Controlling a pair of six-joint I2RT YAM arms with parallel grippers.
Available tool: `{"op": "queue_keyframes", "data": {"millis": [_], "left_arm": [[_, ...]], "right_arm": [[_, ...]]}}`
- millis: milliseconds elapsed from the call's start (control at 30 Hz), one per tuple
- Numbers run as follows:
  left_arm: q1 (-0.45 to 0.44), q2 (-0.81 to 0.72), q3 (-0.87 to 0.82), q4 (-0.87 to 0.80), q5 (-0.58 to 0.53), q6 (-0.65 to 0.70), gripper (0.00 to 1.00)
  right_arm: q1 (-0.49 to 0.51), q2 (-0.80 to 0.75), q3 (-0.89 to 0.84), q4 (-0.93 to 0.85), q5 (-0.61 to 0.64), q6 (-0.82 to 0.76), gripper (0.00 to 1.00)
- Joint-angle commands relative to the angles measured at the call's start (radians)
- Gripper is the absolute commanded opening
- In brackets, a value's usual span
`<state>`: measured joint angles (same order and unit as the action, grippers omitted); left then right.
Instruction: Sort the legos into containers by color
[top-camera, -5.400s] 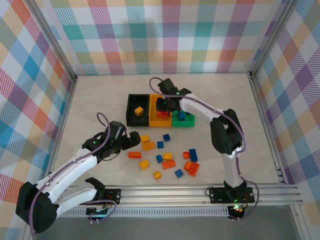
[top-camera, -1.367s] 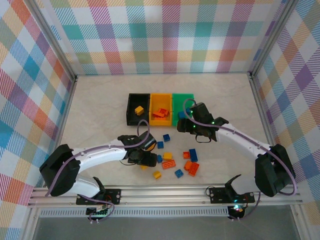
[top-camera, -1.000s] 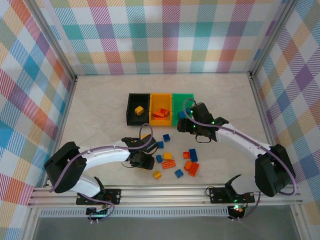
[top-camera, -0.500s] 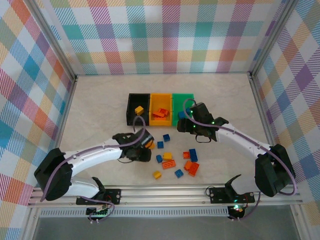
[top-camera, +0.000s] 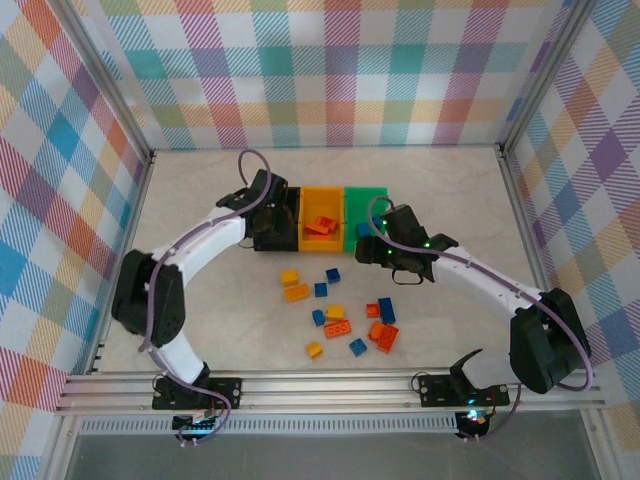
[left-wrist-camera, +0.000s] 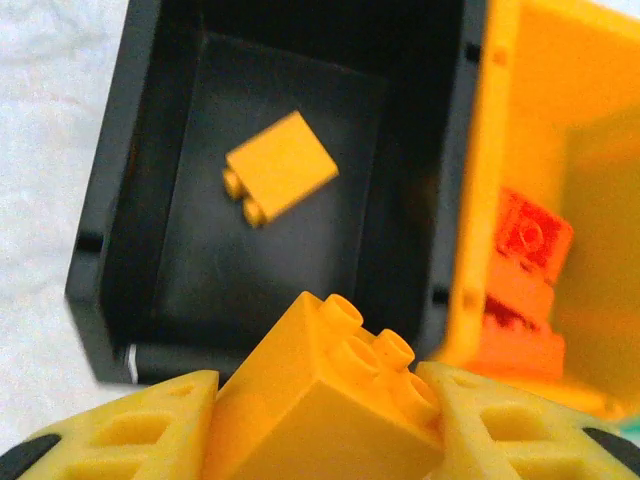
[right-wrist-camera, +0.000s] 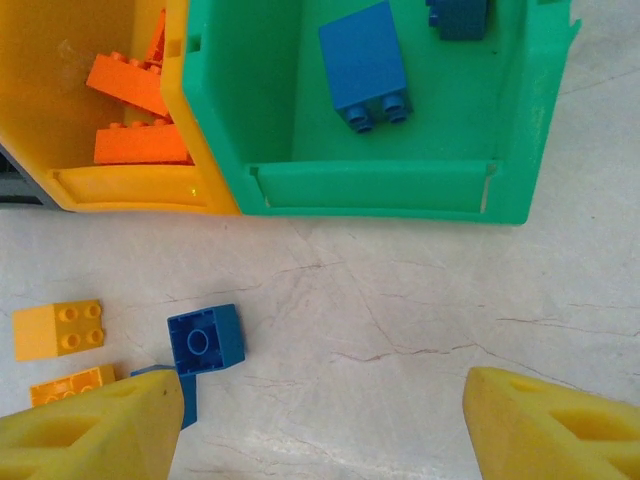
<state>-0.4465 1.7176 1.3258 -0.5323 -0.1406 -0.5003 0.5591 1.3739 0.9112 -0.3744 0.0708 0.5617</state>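
Pastel plaid walls (top-camera: 330, 70) enclose a pale, marbled counter (top-camera: 190, 210). Three containers sit joined in a row towards the back of it: a black bin (left-wrist-camera: 100, 240), an orange-yellow bin (left-wrist-camera: 490, 150) and a green bin (right-wrist-camera: 370, 190).

The left arm reaches across to the black bin. Its left hand (left-wrist-camera: 318, 420) is clenched on a yellow brick (left-wrist-camera: 330, 370), studs up, squeezed between the two yellow fingers. From the wrist camera, the brick hangs over the near wall of the black bin. Another yellow brick (left-wrist-camera: 282, 165) already lies on the bin floor. Orange-red bricks (left-wrist-camera: 520, 250) are piled in the orange-yellow bin next door, and a blue brick (right-wrist-camera: 368, 65) lies in the green bin.

The right hand (right-wrist-camera: 325, 410) hovers above bare counter just in front of the green bin, its fingers spread wide with nothing between them. A loose blue brick (right-wrist-camera: 205, 340) lies on the counter close to one of its fingers. More loose legos (top-camera: 337, 328) in yellow, orange-red and blue are scattered nearer the arm bases.

The step in hand appears to be delivering the yellow brick to the black bin, so yellow seems to belong there. The sorting looks under way but far from finished.

The next move likely calls for the left hand to go slightly further over the opening, so the brick clears the near wall, and then let go. The right hand would probably need to shift sideways over the blue brick and lower around it.
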Motion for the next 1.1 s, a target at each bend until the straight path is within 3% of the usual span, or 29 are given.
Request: {"op": "queue_keyframes", "data": {"millis": [0, 233, 400, 533, 767, 1067], "left_arm": [[0.015, 0.07, 0.099, -0.001, -0.058, 0.012, 0.33], [0.031, 0.218, 0.264, -0.076, -0.077, 0.015, 0.39], [0.031, 0.222, 0.281, -0.086, -0.051, 0.017, 0.71], [0.025, 0.156, 0.266, -0.083, -0.026, 0.015, 0.85], [-0.051, -0.057, 0.132, -0.083, 0.014, 0.023, 0.89], [-0.174, -0.295, -0.296, 0.007, 0.093, -0.062, 0.89]], "right_arm": [[-0.007, -0.019, -0.005, 0.008, 0.004, 0.0, 0.75], [-0.024, -0.058, -0.02, 0.002, -0.009, -0.005, 0.75], [-0.025, -0.076, -0.026, -0.002, -0.015, -0.002, 0.76], [-0.025, -0.081, -0.023, -0.004, -0.014, -0.002, 0.77], [-0.026, -0.084, -0.026, -0.009, -0.012, -0.002, 0.77], [-0.024, -0.069, -0.052, 0.017, -0.025, 0.007, 0.77]]}}
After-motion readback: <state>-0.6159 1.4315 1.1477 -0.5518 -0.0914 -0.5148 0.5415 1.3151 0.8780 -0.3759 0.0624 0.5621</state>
